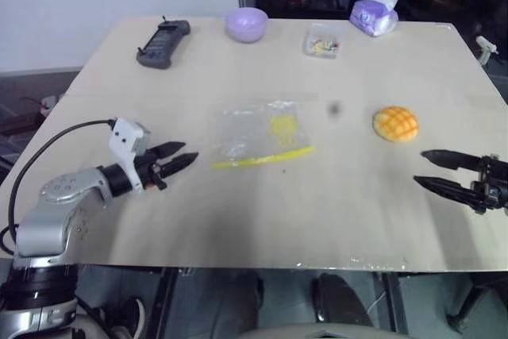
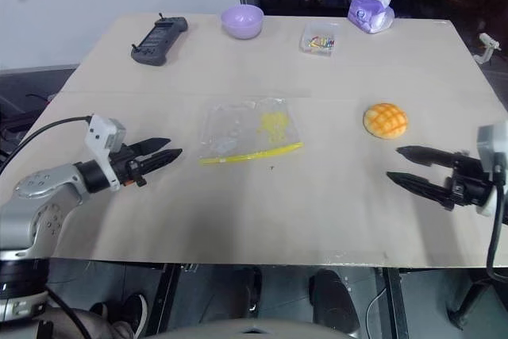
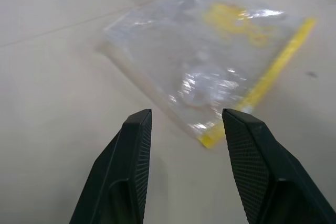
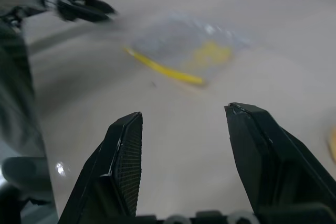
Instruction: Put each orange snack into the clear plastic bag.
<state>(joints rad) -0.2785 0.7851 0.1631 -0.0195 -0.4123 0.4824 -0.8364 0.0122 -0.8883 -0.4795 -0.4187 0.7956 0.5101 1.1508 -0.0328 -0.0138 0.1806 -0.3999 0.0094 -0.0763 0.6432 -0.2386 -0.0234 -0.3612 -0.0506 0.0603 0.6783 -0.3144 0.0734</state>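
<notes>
Orange snack (image 1: 395, 124) is sitting on the worktop (image 1: 238, 212) just beyond my open, empty right hand (image 1: 432, 170) (soft, so I'm judging a light pinch across its dome), while my open left hand (image 1: 184, 156) is pointing at the limp, slippery clear plastic bag (image 1: 255, 133).
</notes>
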